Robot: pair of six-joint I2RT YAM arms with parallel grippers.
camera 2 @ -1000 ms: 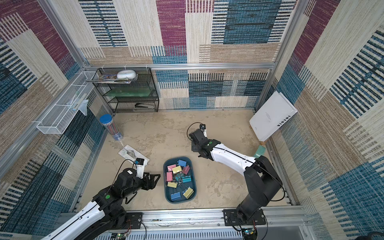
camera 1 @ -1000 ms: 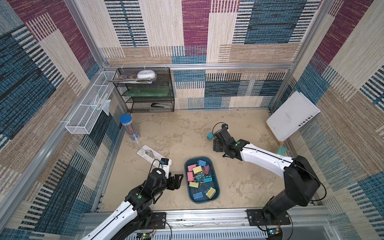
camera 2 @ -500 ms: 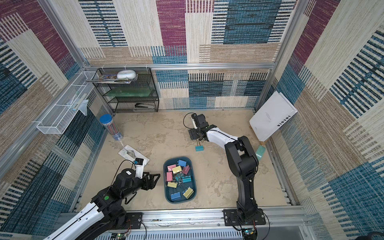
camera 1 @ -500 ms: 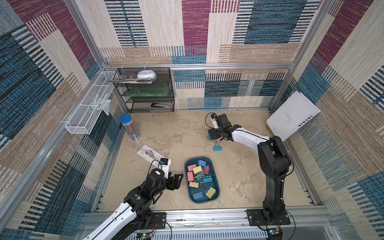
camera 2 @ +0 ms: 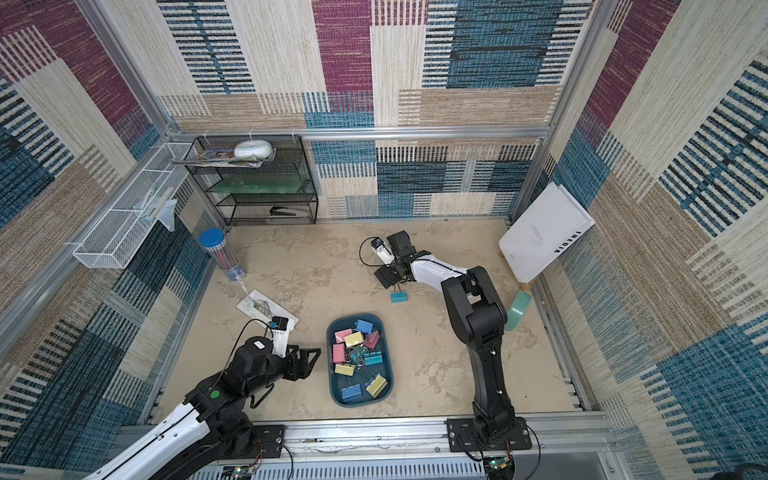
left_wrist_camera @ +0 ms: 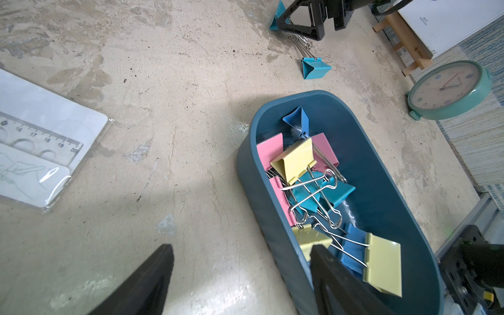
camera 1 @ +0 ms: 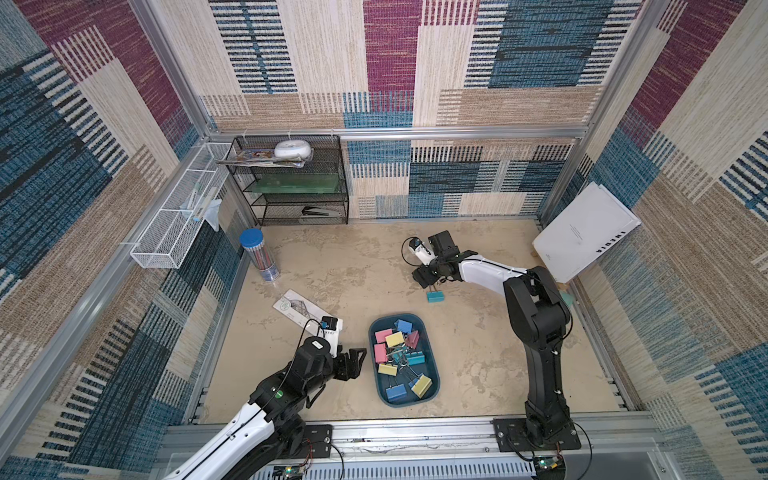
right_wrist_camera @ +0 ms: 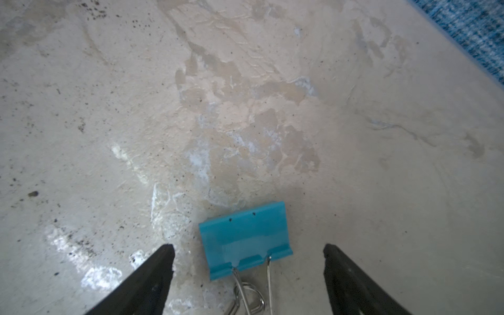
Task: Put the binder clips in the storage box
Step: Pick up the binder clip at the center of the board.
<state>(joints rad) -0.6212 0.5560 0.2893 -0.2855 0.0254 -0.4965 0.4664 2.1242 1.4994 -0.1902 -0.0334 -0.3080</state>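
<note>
The storage box (camera 1: 415, 399) sits on the beige floor toward the near edge, about midway between the two arms. It is a dark teal-blue tray, oblong with rounded corners and low walls. Inside lies a loose heap of binder clips (camera 1: 395, 338), about ten of them: pink, yellow, teal and blue bodies, plus one in a darker rose. Their silver wire handles are tangled across one another in the middle of the pile. Seen from the left wrist, the yellow clips (left_wrist_camera: 296, 161) lie on top and the box's right inner wall (left_wrist_camera: 381, 169) is bare.

Two teal binder clips lie on the floor beyond the box's far end and a little to the right, apart from it. The nearer one's folded body faces the box and its wire loops run back toward the right claw (camera 1: 430, 280). That claw hangs low over the farther one with its fingers spread wide. In the right wrist view the clip (right_wrist_camera: 245, 240) lies between the two black fingertips (right_wrist_camera: 163, 256), touching neither.

The left claw (camera 1: 362, 365) hovers just left of the box, also spread and holding nothing.
</note>
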